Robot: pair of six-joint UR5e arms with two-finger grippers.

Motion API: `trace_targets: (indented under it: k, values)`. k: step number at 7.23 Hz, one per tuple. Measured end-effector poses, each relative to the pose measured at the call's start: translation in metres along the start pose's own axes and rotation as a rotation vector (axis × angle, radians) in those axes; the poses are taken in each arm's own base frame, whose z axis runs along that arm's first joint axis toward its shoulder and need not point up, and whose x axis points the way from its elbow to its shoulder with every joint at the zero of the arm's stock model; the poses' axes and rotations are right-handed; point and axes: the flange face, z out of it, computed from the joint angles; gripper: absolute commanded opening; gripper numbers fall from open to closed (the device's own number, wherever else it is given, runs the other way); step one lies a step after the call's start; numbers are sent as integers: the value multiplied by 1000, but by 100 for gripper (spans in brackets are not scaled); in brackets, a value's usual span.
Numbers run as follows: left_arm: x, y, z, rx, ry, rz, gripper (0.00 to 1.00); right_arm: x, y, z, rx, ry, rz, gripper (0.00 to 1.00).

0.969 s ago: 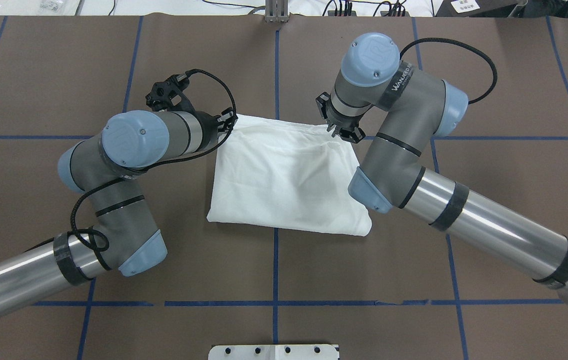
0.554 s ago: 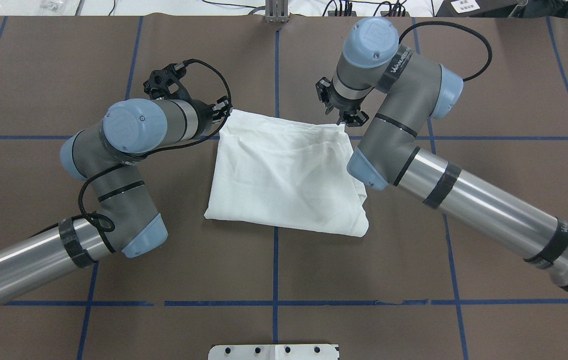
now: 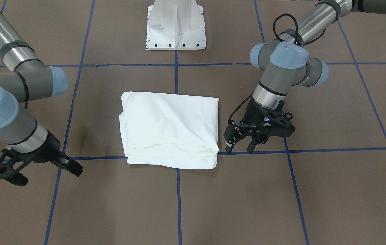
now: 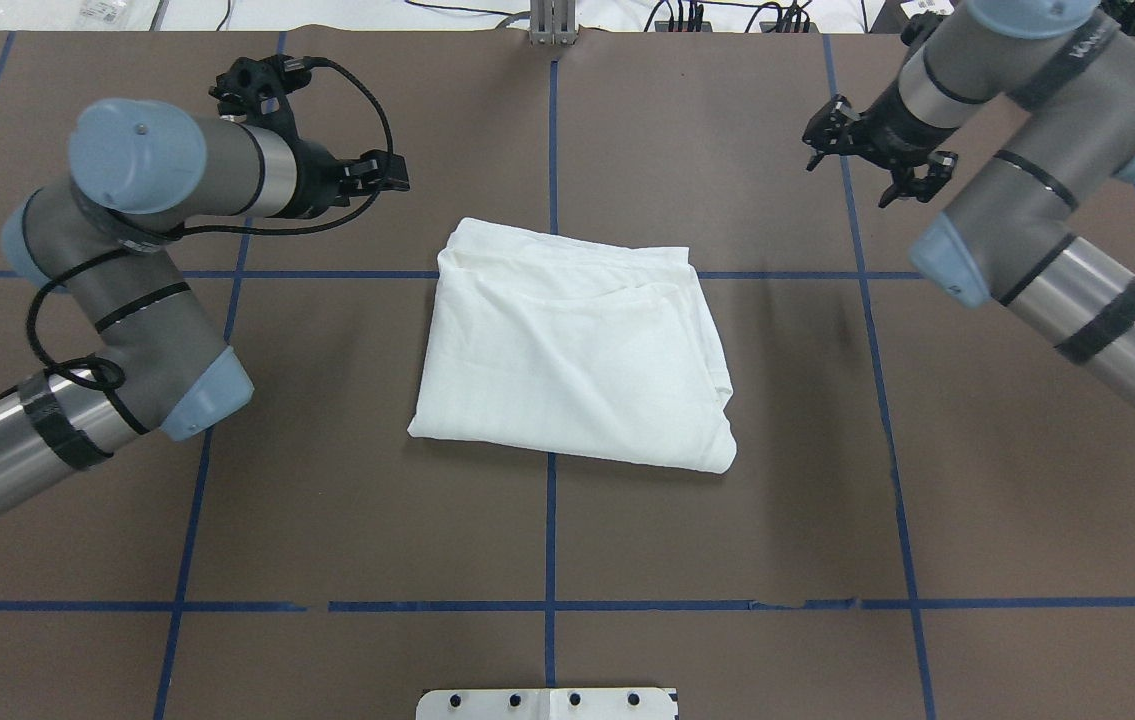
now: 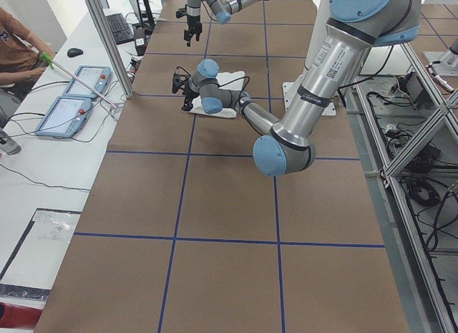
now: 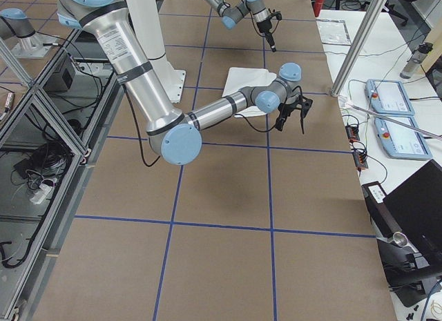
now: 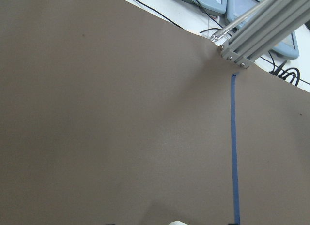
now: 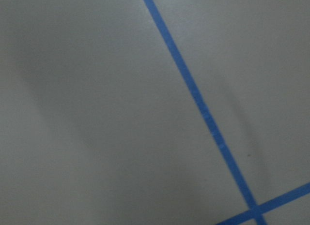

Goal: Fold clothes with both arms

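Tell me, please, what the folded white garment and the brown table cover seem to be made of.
The folded white garment looks like soft matte cloth, perhaps cotton: gentle wrinkles and rounded fold edges. The brown table cover looks like matte paper or thin sheet: flat, no gloss.

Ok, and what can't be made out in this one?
T-shirt: print, collar, label and sleeves are hidden inside its own folds in every view.
Left wrist view: only a white sliver, likely the shirt, shows at the bottom edge; the rest is cut off.
Right wrist view: blurred; just table and blue tape.
Person: exterior left view, mostly cut off by the frame edge.
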Motion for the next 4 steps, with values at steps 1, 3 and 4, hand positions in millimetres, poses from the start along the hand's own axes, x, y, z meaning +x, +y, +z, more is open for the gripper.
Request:
trace_targets:
  k: [1,3,4]
  values:
    - [-40,-10,-25,-35,-7,123,82,58,-16,-15,-4,8,-101,100]
    - [-154,-31,-85,-123,-50,349,83,187,-50,-46,-12,29,-294,100]
    - [-213,-41,-118,-159,-91,450,84,251,-61,-63,-8,39,-368,100]
